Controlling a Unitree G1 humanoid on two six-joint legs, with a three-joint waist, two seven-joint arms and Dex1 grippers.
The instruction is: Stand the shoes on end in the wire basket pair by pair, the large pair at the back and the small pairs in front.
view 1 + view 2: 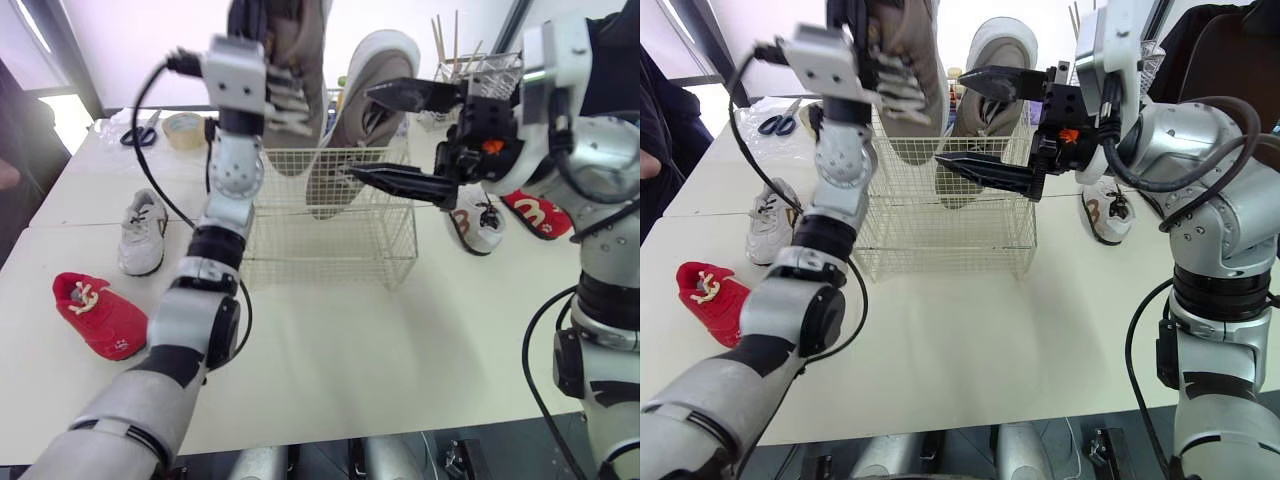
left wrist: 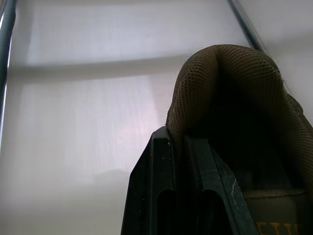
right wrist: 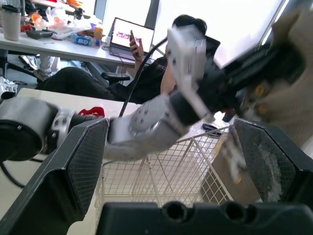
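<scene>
Taupe mesh large shoe (image 1: 300, 130) hangs toe-down over the left part of the wire basket (image 1: 330, 250). Left hand (image 2: 178, 152) is clamped on its heel collar, one finger inside the shoe and one outside. The mate (image 1: 375, 95) is on end toward the back of the basket, right of the held shoe, its top well above the rim. Right hand (image 1: 358, 130) is spread wide and empty at the basket's right side. Its fingers reach across in front of the mate; we can't tell if they touch it.

We read the step as seating the large pair at the back. How we'd do it:
- Lower straight down, toe first, just beside the mate and close to the back wall.
- Keep the shoe upright. The laces are on our side, so watch for them snagging on the wire.
- Don't release until the toe sits on the basket floor and the shoe leans on the back wall or the mate.
- Use the right hand to steady the mate when the two meet, or else pull it clear of the drop path.

The small pairs aren't in yet; they sit on the bench (image 1: 400, 350). The left white sneaker (image 1: 143, 232) and left red shoe (image 1: 98, 313) are left of the basket. The right white sneaker (image 1: 477, 222) and right red shoe (image 1: 530, 213) are right of it.
</scene>
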